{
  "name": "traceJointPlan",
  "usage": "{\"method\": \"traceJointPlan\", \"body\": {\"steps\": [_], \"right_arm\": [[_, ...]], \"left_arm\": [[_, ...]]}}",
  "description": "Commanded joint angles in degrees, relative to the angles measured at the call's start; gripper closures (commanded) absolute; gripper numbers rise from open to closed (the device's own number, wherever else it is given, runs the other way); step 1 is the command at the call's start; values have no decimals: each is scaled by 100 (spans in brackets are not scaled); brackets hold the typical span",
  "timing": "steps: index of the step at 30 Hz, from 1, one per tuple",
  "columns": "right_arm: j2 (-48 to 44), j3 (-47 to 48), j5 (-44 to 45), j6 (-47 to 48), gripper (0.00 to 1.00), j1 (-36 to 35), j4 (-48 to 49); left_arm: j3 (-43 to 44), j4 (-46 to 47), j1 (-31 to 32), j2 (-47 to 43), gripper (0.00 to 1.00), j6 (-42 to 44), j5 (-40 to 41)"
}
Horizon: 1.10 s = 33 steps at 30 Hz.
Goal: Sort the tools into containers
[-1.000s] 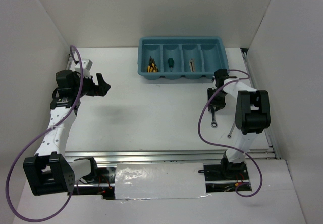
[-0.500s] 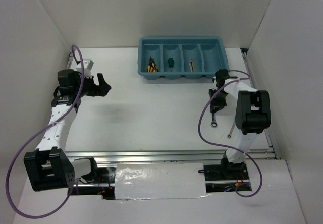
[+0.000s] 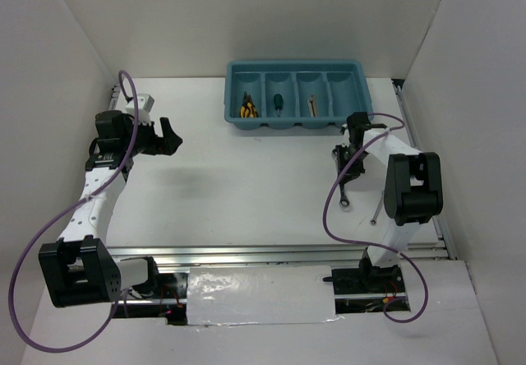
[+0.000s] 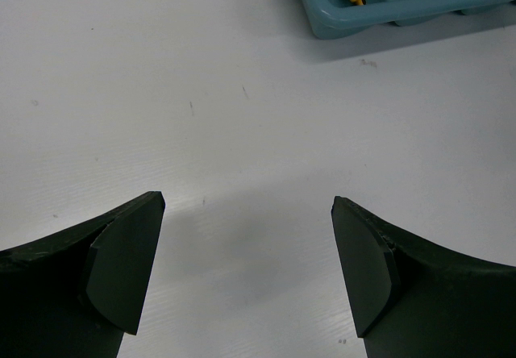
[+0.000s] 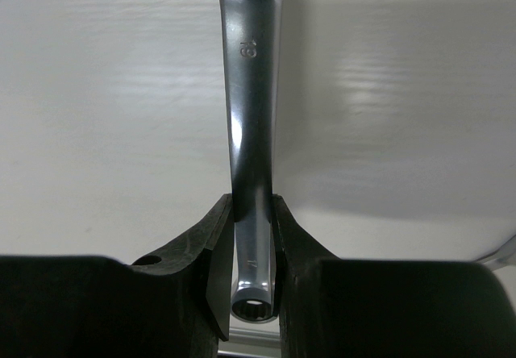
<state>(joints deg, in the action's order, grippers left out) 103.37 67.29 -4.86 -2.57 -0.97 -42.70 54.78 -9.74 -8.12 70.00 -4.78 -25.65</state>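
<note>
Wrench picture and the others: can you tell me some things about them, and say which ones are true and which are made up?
1. The right gripper has its jaws shut on the wrench. True.
2. The left gripper is holding a hammer. False: its jaws are open with nothing between them.
3. The yellow-handled pliers lie in the leftmost compartment of the tray. True.
4. The green screwdriver lies on the table outside the tray. False: it lies inside the tray, in the second compartment from the left.
</note>
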Motion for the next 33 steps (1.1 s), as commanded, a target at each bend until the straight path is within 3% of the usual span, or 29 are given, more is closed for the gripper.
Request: {"method": "traceJointPlan", "body": {"steps": [1,10,17,22,33], "right_arm": [[-922,39,-392,-253,100,-315,-292],[-1618,-216,-357,-350,100,-500,-257],[-1988,143,-375,-359,100,-518,-257],[-1620,1048,-235,-490,100,-272,-72],[621,4097,-190,-455,100,325,218]], "left_arm": [[226,244,82,31,1,-50,-125],[234,297,205,49,1,-50,-107],[199,314,267,-4,1,-41,-107],[155,367,364,5,1,-102,-98],[217,359,539,41,1,-129,42]]}}
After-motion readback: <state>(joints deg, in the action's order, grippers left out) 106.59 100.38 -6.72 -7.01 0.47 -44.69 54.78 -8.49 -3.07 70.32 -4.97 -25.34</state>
